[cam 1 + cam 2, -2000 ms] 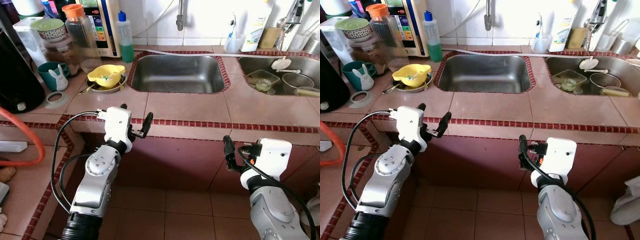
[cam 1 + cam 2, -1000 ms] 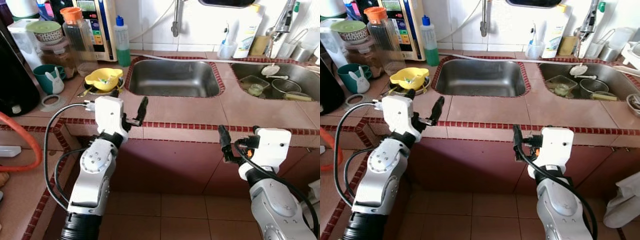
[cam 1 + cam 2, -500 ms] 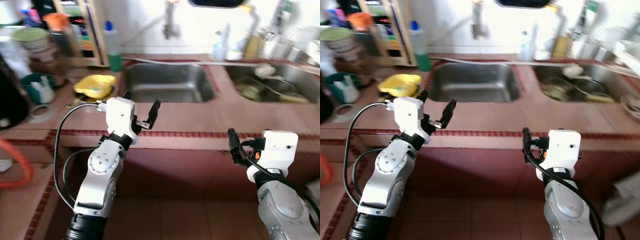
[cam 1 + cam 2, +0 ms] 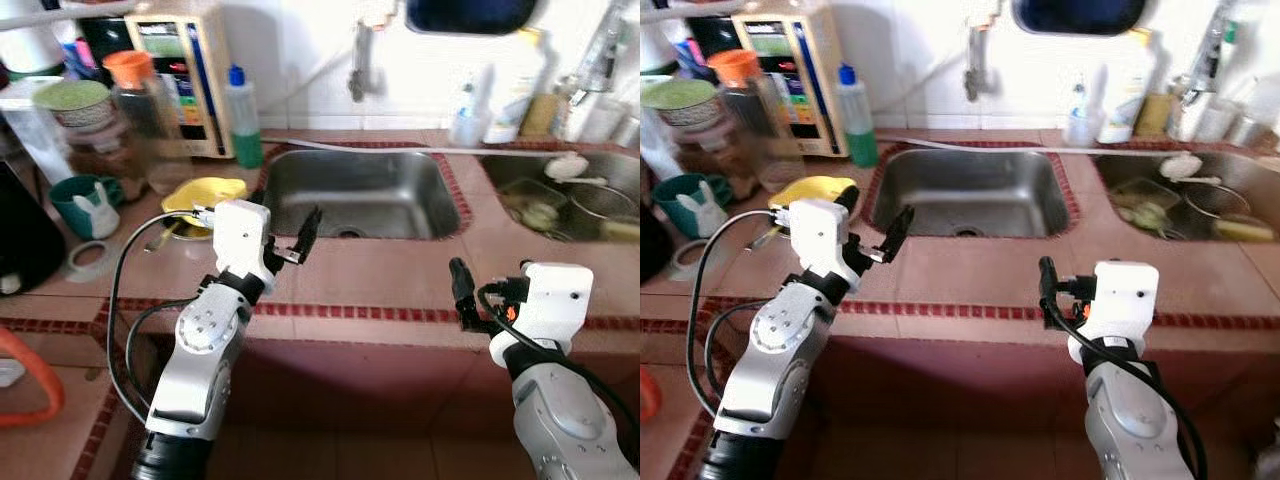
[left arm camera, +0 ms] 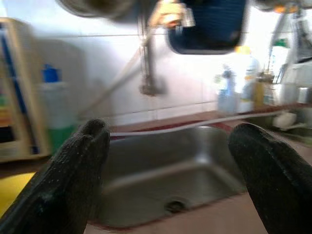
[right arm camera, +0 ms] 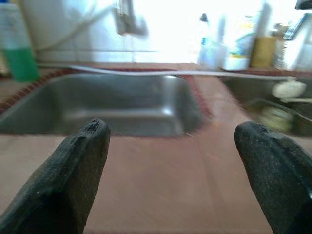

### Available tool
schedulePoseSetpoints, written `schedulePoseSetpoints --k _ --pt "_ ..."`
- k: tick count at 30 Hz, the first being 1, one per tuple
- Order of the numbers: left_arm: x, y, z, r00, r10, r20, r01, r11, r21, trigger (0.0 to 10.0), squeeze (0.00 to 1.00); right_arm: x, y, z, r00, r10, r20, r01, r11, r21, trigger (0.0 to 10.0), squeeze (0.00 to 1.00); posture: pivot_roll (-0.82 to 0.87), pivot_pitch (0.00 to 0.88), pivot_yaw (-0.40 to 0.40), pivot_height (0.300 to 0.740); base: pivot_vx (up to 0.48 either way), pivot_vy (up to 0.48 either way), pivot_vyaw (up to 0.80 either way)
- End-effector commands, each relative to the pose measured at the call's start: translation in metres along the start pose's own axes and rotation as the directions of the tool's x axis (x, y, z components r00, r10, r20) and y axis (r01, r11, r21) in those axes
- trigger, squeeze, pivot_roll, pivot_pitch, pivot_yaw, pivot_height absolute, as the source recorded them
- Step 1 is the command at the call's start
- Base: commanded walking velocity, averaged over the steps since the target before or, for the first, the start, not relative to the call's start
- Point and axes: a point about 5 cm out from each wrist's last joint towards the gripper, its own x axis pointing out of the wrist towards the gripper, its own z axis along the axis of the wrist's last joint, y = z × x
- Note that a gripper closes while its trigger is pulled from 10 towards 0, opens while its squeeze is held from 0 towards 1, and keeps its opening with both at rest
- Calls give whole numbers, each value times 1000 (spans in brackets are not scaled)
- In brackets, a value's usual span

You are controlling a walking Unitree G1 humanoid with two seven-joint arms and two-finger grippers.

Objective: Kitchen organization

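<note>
Two sinks are lying ahead of my jaws in the tiled tabletop [image 4: 380, 275]: the empty steel sink [image 4: 355, 192] straight beyond my left jaws [image 4: 275, 247], and the right-hand sink [image 4: 575, 195], holding dishes, ahead and to the outer side of my right jaws [image 4: 458, 290]. Both pairs of jaws are standing apart and gripping nothing, as each wrist view is showing a wide gap between the black fingers [image 5: 73, 170].

Judging by the task, I am taking the yellow bowl [image 4: 203, 195] as the nearest thing to tidy; it is sitting just beside my left jaws, on their outer side, on what looks like a dark plate. It is looking like light, stiff plastic, likely slick, so I am reckoning on pinching its rim rather than its rounded wall.

Farther out on that side, the jar with an orange lid [image 4: 140, 115] is looking like glass, heavier and breakable, best gripped around its body. The teal mug [image 4: 82, 205] is offering a handle or rim. The green bottle [image 4: 243, 118] is looking light and squeezable.

Nothing written on any label is reading clearly to me; the box behind the bottle is showing only coloured panels.
</note>
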Motion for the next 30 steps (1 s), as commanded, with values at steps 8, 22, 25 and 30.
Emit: schedulePoseSetpoints --k 8,22,25,30 --pt "2 4 1 999 52 -7 -51 998 22 10000 0 0 4 2 1000 28 2 -28 999 15 10000 0 45 0 25 740 0 0 0" --pt "3 2 1 999 42 -21 -41 999 23 10000 0 1 8 1 1000 31 -7 -31 1000 3 10000 0 41 0 27 740 0 0 0" --pt "3 2 0 999 41 -25 -40 999 22 10000 0 0 8 1 1000 23 -9 -23 1000 5 10000 0 40 0 27 740 0 0 0" --pt "3 2 0 999 39 -24 -38 999 28 10000 0 1 9 1 1000 19 -13 -19 1000 0 10000 0 41 0 28 740 0 -151 0"
